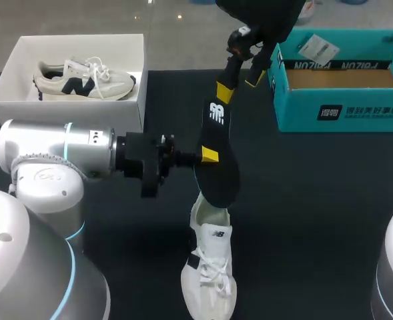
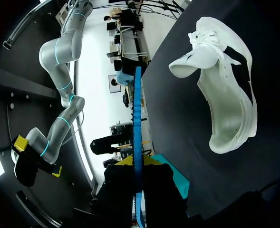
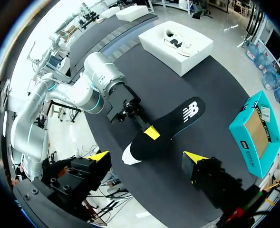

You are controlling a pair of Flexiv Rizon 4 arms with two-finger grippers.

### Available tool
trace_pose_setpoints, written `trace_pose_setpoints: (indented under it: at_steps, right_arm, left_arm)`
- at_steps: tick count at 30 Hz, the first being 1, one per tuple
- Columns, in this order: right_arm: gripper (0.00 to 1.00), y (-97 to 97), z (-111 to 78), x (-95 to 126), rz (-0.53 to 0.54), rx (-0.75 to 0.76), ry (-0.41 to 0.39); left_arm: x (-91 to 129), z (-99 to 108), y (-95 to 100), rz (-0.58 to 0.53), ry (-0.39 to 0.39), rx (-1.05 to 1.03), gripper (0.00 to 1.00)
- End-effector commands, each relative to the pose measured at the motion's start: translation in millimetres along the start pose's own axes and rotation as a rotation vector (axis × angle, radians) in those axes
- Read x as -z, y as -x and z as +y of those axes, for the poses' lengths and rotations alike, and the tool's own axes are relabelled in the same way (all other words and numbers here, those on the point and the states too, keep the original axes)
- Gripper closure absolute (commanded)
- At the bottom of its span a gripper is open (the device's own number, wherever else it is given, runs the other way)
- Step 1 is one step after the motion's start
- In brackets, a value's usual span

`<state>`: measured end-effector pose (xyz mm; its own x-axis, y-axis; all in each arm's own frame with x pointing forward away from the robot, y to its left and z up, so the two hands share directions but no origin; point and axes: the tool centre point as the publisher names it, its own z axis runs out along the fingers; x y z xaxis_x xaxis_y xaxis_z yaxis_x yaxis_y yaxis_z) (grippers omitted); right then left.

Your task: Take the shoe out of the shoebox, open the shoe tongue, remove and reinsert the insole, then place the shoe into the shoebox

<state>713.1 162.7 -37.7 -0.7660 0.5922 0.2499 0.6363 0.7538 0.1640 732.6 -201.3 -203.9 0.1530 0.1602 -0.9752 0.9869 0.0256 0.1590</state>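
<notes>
The left tool point(image 1: 208, 156) grips the flat black insole point(image 1: 219, 177) and holds it in the air at the frame's centre. Below it, at lower centre, the white lace-up sneaker point(image 1: 209, 270) lies on the dark desk point(image 1: 316, 213). The right tool point(image 1: 239, 85) hangs wide open at the insole's upper end.

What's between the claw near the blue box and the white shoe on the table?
The black insole, held by the left gripper; head view shows it.
</notes>
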Motion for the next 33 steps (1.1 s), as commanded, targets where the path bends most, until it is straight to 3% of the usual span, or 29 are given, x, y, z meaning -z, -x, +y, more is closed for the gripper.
trace_pose_setpoints:
  at_steps: [1,8,10,30,33]
  right_arm:
    - [0.00,-3.6,-13.3,0.7,-0.014,-0.011,0.025]
    - [0.00,-5.1,-13.0,3.9,-0.024,-0.006,0.029]
    - [0.00,-5.1,-11.3,5.7,-0.026,-0.009,0.027]
    - [0.00,-5.1,-11.3,5.7,-0.026,-0.009,0.027]
    - [0.00,-5.1,-11.3,5.7,-0.026,-0.009,0.027]
  left_arm:
    - [-6.9,4.3,-1.0,0.007,0.001,-0.003,1.00]
    - [-6.6,8.7,-3.7,0.020,0.004,-0.004,1.00]
    - [-1.8,8.4,-0.8,-0.058,0.045,-0.078,1.00]
    - [-1.8,8.4,-0.8,-0.058,0.045,-0.078,1.00]
    - [-0.2,7.2,2.1,-0.006,0.003,0.180,1.00]
